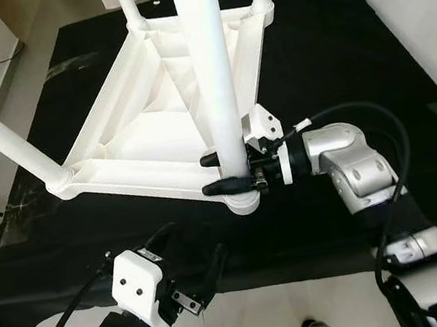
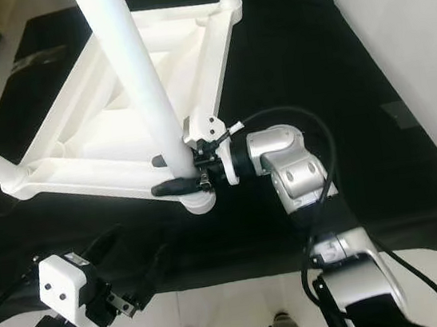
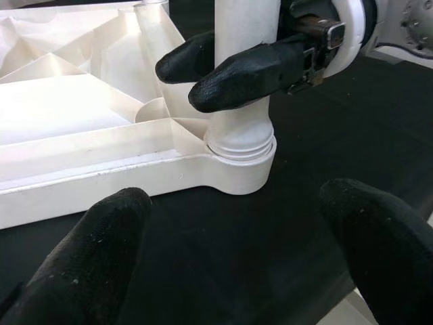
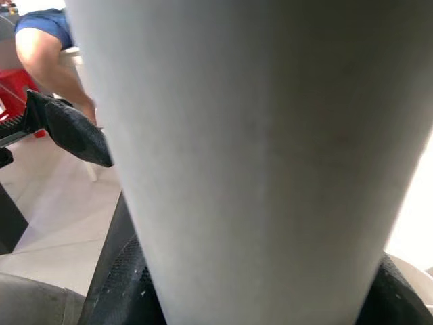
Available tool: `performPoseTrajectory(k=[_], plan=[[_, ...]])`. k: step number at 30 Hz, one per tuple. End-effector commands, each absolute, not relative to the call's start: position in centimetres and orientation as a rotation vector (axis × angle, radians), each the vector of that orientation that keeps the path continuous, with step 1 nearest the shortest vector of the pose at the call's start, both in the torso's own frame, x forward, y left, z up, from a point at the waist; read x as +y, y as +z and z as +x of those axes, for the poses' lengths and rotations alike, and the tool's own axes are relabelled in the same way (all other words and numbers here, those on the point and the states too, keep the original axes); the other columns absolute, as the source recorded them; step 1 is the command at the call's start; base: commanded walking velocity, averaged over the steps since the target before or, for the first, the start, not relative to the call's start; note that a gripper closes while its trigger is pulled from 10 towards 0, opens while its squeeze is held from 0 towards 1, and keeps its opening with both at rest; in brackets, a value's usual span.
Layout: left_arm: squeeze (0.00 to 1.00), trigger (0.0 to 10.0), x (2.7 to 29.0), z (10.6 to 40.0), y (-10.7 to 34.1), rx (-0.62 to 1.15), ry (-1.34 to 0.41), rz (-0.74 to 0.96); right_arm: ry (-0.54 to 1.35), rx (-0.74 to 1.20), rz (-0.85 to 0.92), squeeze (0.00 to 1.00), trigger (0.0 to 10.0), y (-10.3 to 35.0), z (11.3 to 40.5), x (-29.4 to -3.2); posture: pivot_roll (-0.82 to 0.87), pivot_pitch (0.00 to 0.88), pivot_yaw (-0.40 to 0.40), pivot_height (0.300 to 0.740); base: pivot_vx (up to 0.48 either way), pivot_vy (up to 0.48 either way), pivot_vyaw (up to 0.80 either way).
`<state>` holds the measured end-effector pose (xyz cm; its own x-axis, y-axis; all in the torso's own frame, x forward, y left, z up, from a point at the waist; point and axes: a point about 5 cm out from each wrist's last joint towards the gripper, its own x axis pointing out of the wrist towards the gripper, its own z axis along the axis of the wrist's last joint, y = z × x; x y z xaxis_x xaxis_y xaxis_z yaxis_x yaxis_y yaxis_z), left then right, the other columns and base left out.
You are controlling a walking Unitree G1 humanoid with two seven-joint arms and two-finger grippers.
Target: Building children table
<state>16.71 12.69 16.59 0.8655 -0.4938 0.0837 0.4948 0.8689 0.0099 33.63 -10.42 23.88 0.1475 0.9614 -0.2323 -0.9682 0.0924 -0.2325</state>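
A: Head views first. We see the white table top (image 1: 158, 131) lying upside down on the black mat (image 1: 333, 52), four legs already standing in their corner sockets. Our right gripper (image 1: 234, 171) pinches the nearest leg (image 1: 213, 75) just above its socket (image 1: 244, 202). The far corners are in view, so we can tell that the fourth leg is fitted.

B: And the left gripper (image 2: 138, 259)?

A: It hovers low, near the mat's front edge, fingers spread, holding nothing.

B: Left wrist view?

A: The leg's threaded collar (image 3: 240, 139) sits at the socket rim; we judge tightening is nearly finished.

B: Right wrist view?

A: The leg (image 4: 250, 156) is close up, with one black fingertip (image 4: 71, 132) beside it.
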Motion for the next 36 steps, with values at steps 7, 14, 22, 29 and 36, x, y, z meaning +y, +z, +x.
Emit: performPoseTrajectory(k=[7, 14, 22, 29, 36], plan=[[0.0, 10.0, 12.8, 16.4, 16.3, -0.058, -0.518, -0.014, 1.497, 0.018, -0.316, 0.0, 0.0, 23.2, 33.0, -11.4, 0.0, 0.286, 0.102, 0.74, 0.0, 0.0, 0.0], [0.0, 10.0, 13.2, 16.5, 16.4, -0.06, -0.515, -0.009, 0.751, 0.099, -0.263, 0.0, 0.0, 19.2, 31.2, -11.2, -0.03, 0.309, 0.095, 0.74, 0.0, 0.0, 0.0], [0.0, 10.0, 13.3, 17.0, 16.3, -0.06, -0.528, 0.001, 0.465, 0.122, -0.199, 0.0, 0.0, 18.3, 28.0, -8.5, -0.03, 0.278, 0.105, 0.74, 0.0, 0.0, 0.0], [0.0, 10.0, 13.4, 17.4, 16.4, -0.072, -0.495, 0.009, 0.813, -0.019, -0.073, 1.0, 10.0, 21.2, 30.0, -5.7, -0.03, 0.27, 0.102, 0.74, 0.0, 0.0, 0.0], [0.0, 10.0, 13.3, 17.4, 16.3, -0.071, -0.499, 0.008, 1.183, -0.116, -0.197, 1.0, 10.0, 23.4, 30.0, -6.7, -0.02, 0.261, 0.101, 0.74, 0.0, 0.0, 0.0]])
